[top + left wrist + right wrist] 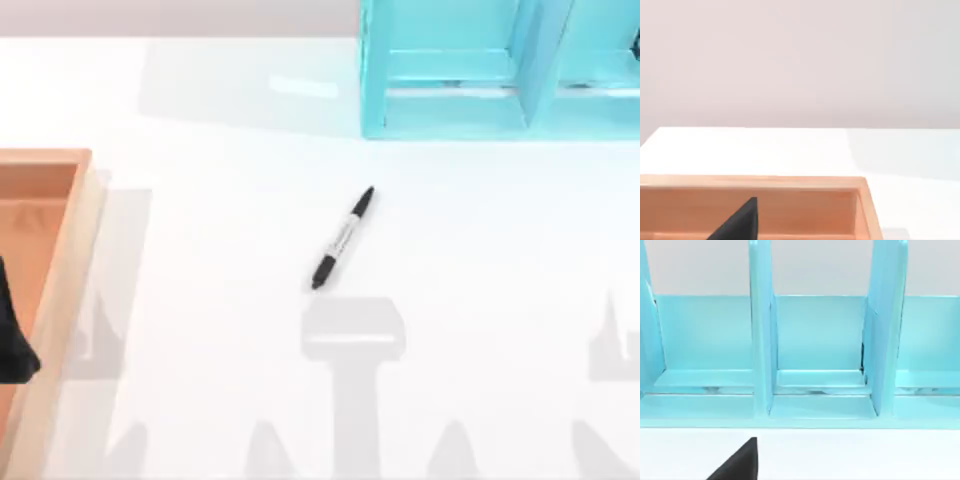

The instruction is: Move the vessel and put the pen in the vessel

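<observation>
The pen [343,238], slim and black with a grey-white middle band, lies slantwise on the white table near the middle of the top view. The vessel is out of view. A black part of my left gripper [14,335] shows at the table's left edge, over the wooden tray, and the same dark tip [740,224] appears in the left wrist view above the tray's floor. In the right wrist view a black part of my right gripper [740,464] hangs over the white table, facing the turquoise shelf. Neither gripper touches the pen.
A large wooden tray [70,250] with raised walls [790,182] runs along the left side. A turquoise shelf [450,110] with upright dividers [762,340] stands at the back right. Bare white table surrounds the pen.
</observation>
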Tool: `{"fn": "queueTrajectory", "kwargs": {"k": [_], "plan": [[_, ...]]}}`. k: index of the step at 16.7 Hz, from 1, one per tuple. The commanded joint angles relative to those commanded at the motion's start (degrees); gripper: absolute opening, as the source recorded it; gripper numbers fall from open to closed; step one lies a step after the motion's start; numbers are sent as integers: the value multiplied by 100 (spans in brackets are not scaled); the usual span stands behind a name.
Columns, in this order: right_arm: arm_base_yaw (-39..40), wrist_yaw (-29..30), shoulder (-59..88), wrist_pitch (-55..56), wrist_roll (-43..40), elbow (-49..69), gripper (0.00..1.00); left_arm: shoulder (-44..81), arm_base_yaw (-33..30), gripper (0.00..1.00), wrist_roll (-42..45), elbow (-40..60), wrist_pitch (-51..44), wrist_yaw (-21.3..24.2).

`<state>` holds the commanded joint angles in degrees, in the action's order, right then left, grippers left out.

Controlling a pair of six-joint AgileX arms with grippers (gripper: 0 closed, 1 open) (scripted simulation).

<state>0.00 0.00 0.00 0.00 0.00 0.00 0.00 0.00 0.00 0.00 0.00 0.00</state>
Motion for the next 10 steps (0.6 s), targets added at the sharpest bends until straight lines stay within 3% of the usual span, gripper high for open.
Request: {"fn": "queueTrajectory", "kwargs": {"k": [5,10], "plan": [[0,0,0,0,0,0,100,366,39,100,63,363,-332,17],[0,0,0,0,0,0,100,2193,270,100,332,2026,-1784,16]]}}
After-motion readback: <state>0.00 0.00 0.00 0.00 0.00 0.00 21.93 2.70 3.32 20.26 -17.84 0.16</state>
